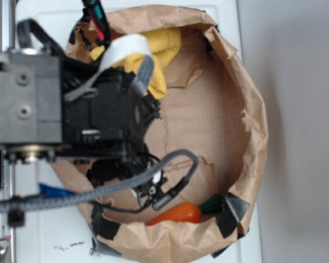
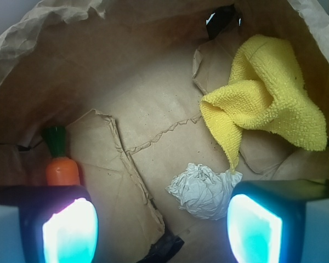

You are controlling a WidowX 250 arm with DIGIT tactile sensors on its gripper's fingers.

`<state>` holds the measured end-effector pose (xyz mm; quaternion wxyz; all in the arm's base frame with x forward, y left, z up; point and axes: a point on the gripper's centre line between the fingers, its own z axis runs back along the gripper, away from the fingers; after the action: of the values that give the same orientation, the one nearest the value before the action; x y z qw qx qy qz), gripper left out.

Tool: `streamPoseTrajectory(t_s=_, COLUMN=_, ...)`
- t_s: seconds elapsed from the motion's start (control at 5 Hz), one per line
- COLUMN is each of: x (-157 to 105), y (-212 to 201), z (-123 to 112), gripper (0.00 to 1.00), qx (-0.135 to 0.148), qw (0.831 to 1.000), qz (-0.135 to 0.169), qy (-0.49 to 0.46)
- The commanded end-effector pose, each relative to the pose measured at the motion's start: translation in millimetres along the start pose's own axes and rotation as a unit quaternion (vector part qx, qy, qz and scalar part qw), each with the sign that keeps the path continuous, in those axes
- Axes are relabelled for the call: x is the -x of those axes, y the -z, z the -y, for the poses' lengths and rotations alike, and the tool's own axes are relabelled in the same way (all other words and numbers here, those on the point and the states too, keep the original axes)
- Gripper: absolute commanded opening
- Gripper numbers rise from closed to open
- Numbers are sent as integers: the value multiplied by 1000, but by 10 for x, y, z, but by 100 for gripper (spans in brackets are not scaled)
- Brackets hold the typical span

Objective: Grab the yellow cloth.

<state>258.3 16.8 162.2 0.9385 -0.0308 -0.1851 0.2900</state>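
the yellow cloth (image 2: 263, 93), upper right of the wrist frame, looks soft and light; pinch a raised fold with the end effector (image 2: 162, 230), jaws apart.

a toy carrot (image 2: 62, 167) and crumpled white paper wad (image 2: 204, 190) lie apart inside the brown paper bag (image 2: 153, 109).

- One yellow cloth (image 2: 266, 96) — a single bright terry piece in soft folds, also seen in the exterior view (image 1: 156, 52).
- One white paper wad (image 2: 203, 190), crumpled, seen only from the wrist view.
- One orange carrot (image 2: 62, 169) with a dark green top, visible in both views (image 1: 178, 213).
- One brown paper bag (image 1: 252, 109) with rolled-down walls — it holds all three items.
- One gripper (image 2: 162, 224) with two lit fingertips (image 2: 70, 230).
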Motion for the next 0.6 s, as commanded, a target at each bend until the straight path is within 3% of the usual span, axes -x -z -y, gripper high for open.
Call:
streamPoseTrajectory(t_s=0.0, x=-256, y=210, z=-168, gripper=100, qx=-66, qw=984, qz=142, qy=-87)
streamPoseTrajectory(t_s=0.2, x=-296, y=375, z=-217, gripper=100, qx=-94, qw=970, qz=194, qy=-113)
streamPoseTrajectory(t_s=0.4, x=-333, y=559, z=-268, gripper=100, qx=-93, qw=976, qz=169, qy=-97)
